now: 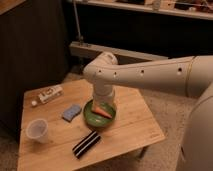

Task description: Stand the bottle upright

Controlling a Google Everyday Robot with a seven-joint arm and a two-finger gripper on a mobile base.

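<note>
The bottle [50, 93] lies on its side at the far left corner of the wooden table [130, 127]. It is whitish with a printed label, and its white cap [34, 103] points toward the left edge. My white arm reaches in from the right and bends down over the middle of the table. My gripper [103, 103] hangs below the wrist, just above a green bowl [89, 116], well to the right of the bottle. It stands open and holds nothing. Its fingers are hard to see.
An orange item [103, 112] lies in the green bowl. A blue sponge [71, 112] sits between bowl and bottle. A translucent plastic cup [37, 130] stands at the front left. A black-and-white striped object [86, 144] lies near the front edge. A dark cabinet [30, 45] rises behind the table.
</note>
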